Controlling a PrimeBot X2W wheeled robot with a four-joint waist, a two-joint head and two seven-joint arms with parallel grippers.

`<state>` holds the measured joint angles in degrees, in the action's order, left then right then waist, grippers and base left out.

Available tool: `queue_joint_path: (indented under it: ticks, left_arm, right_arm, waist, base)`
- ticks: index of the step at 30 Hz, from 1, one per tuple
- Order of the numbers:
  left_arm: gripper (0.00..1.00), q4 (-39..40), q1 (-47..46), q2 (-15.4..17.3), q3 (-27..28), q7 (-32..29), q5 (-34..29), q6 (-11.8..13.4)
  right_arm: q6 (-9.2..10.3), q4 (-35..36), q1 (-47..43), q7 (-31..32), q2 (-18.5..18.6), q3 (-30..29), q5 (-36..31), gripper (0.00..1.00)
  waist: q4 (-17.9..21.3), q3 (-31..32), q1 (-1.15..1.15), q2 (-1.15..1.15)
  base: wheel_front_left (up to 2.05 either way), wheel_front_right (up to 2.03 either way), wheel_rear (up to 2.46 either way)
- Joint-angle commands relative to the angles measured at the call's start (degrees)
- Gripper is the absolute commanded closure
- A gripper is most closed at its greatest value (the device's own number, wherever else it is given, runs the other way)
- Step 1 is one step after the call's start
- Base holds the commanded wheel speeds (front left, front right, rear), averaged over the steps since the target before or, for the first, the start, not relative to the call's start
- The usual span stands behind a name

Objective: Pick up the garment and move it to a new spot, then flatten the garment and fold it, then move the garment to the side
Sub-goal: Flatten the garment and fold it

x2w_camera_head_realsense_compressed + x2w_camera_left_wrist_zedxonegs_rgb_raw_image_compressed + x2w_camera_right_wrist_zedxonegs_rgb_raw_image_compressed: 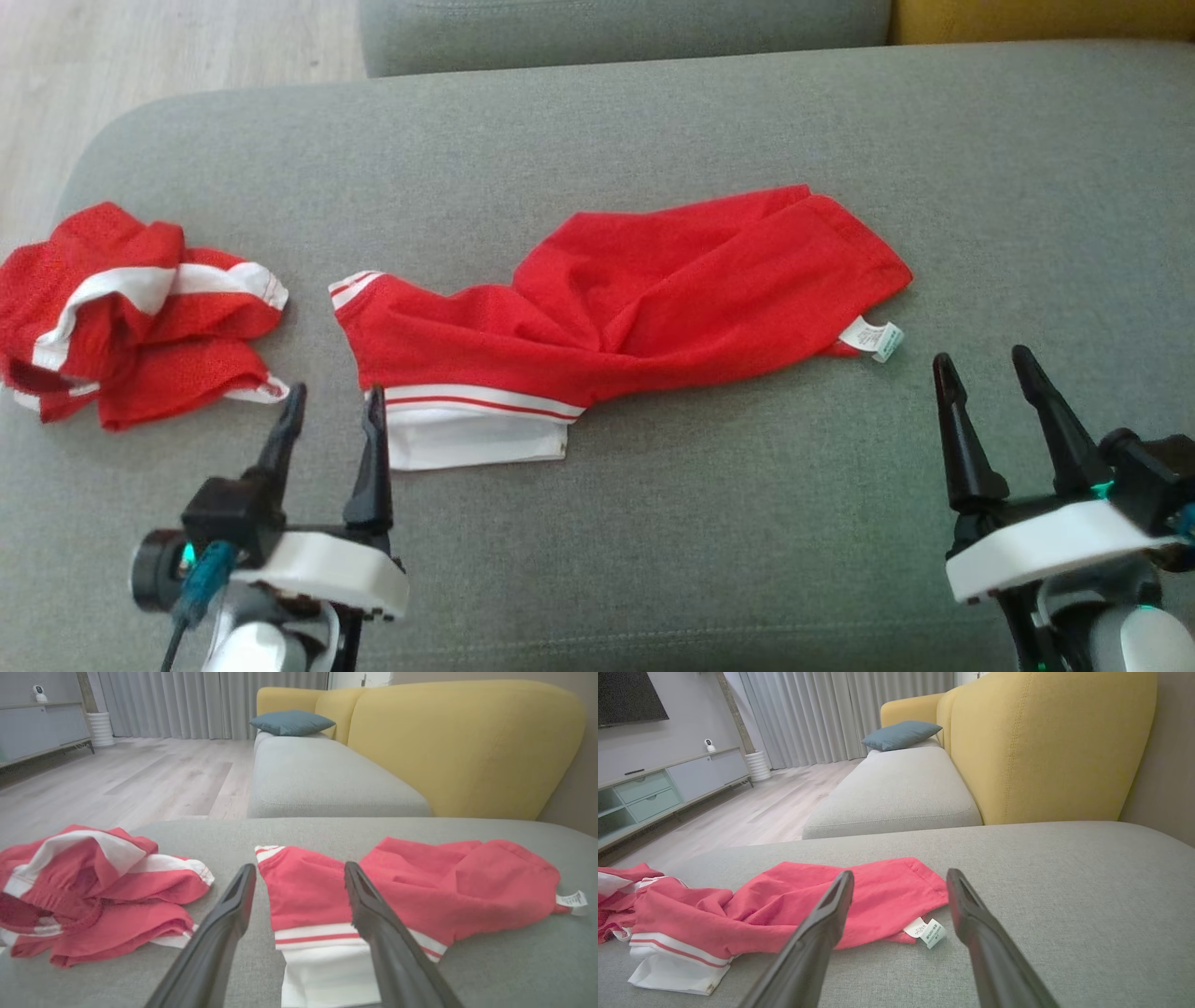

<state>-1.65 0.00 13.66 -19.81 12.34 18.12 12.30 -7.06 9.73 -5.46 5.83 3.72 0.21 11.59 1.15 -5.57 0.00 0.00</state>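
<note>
The garment (653, 299), red mesh with white bands, lies stretched and rumpled across the middle of the grey sofa cushion (653, 121). At the far left of the same cushion a second red-and-white heap (121, 317) sits bunched up, apart from it. Next comes the left gripper (336, 390), fingers spread and holding nothing. One finger is at the left edge of the garment's white hem (467, 439), though I can't tell if it touches. At the garment's right end a small white care label (878, 338) sticks out, its print too small to read. Just right of that, the right gripper (980, 357) is spread wide too, empty, near the label but clear of the cloth.
</note>
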Motion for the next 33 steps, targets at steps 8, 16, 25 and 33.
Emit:
queue_joint_path:
  ticks: [8, 16, 25, 33]
  left_arm:
    - [0.0, -10.0, -5.9, -0.1, 0.9, -6.3, 5.5, -4.5]
    - [0.0, -22.5, -12.2, -1.4, 0.6, -9.1, 9.5, -9.4]
    - [1.0, -27.2, -13.8, -1.8, -0.3, -12.0, 10.3, -9.6]
    - [1.0, -26.7, -16.1, -2.3, -0.9, -10.4, 9.4, -8.6]
  right_arm:
    - [-0.43, 2.4, 2.0, 0.2, 0.2, 1.8, 0.2, 0.0]
    - [-0.43, 1.5, 3.4, 0.0, 0.5, 2.1, 0.6, 0.0]
    - [-0.43, -3.0, 4.3, 2.7, 1.3, 0.3, 2.9, 0.0]
    - [-0.43, -10.1, 11.2, 2.7, 5.7, -0.8, 5.5, 0.0]
  waist:
    - [0.5, -3.4, 0.0, 0.0]
    - [1.2, -5.4, 0.0, 0.0]
    - [0.9, -5.5, 0.0, 0.0]
    - [-1.1, -8.6, 0.0, 0.0]
  base:
    - [0.0, 0.0, 0.0]
    - [0.0, 0.0, 0.0]
    - [0.0, 0.0, 0.0]
    - [0.0, 0.0, 0.0]
